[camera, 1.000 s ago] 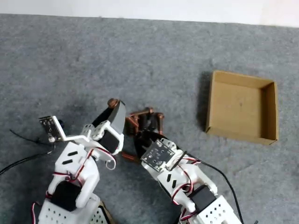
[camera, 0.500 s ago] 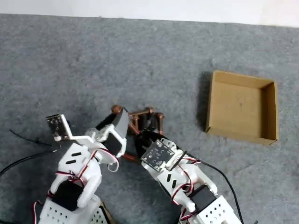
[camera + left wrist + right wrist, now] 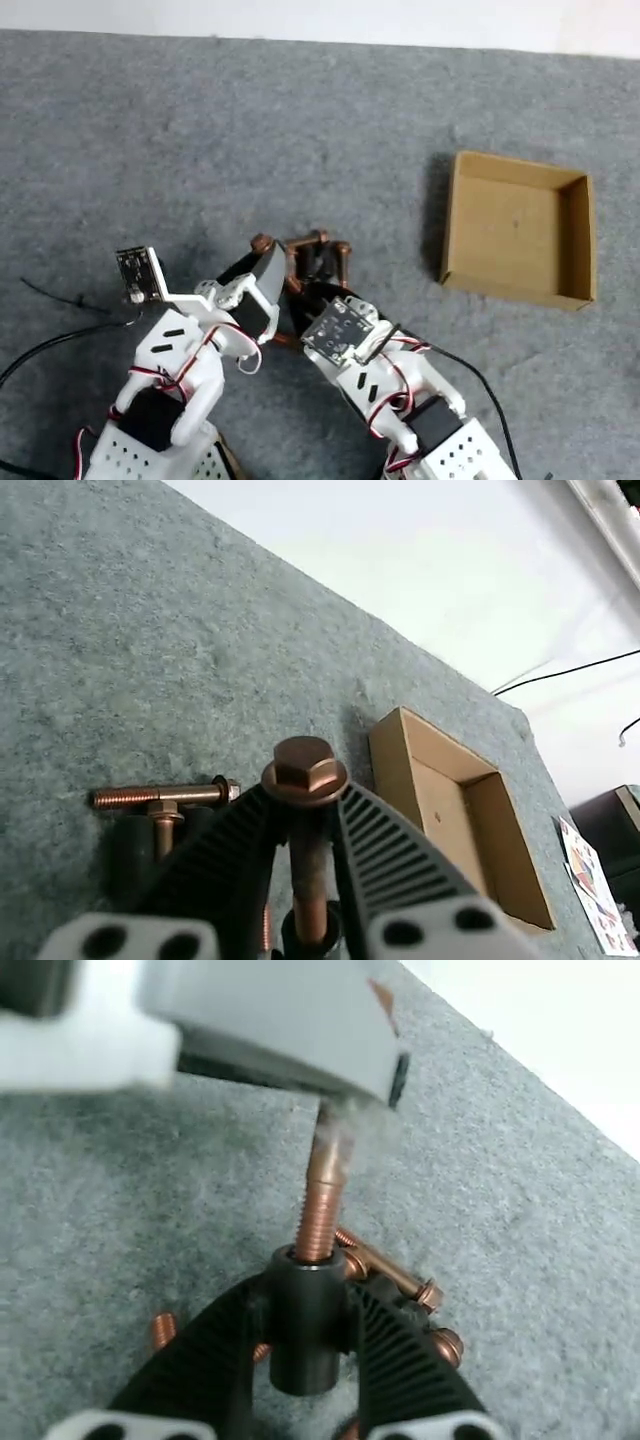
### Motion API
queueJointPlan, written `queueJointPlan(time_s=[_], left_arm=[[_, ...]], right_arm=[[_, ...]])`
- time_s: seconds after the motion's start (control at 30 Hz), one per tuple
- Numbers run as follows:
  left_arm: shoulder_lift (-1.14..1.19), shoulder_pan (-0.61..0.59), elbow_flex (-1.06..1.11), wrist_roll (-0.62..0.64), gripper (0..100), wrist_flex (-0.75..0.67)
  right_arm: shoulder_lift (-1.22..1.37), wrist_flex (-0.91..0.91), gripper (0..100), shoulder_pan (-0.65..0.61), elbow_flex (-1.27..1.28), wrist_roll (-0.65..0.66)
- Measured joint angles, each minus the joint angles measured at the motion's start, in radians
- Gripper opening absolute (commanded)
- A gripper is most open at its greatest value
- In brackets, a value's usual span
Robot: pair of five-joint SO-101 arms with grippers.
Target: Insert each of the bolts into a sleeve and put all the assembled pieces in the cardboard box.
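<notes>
My left gripper is shut on a copper bolt, hex head outward; from above the bolt head shows at the gripper's tip. My right gripper is shut on a black sleeve, and the bolt's threaded end enters the sleeve's top opening. More copper bolts and black sleeves lie in a cluster on the carpet just beyond both grippers. The open cardboard box sits to the right with nothing in it.
Grey carpet covers the table. A loose bolt lies flat beside a black sleeve. Black cables trail at the lower left and lower right. A white wall edge runs along the back.
My left gripper has carried the bolt to the right and nearer the right gripper, bringing its thread into the sleeve. The right arm has held still.
</notes>
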Motion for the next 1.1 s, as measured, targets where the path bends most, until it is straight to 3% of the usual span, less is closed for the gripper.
queueJointPlan(time_s=[0.27, 0.53, 1.1], left_arm=[[0.0, 0.0, 0.006, -0.005, 0, -0.002], [-0.002, 0.132, 0.101, -0.203, 0, -0.011], [-0.002, 0.12, 0.106, -0.207, 0, -0.011]], right_arm=[[0.0, 0.0, 0.5, 0.009, 0.0, 0.002], [0.003, 0.005, 0.5, 0.014, 0.0, 0.0], [0.002, 0.005, 0.5, 0.034, 0.0, 0.0]])
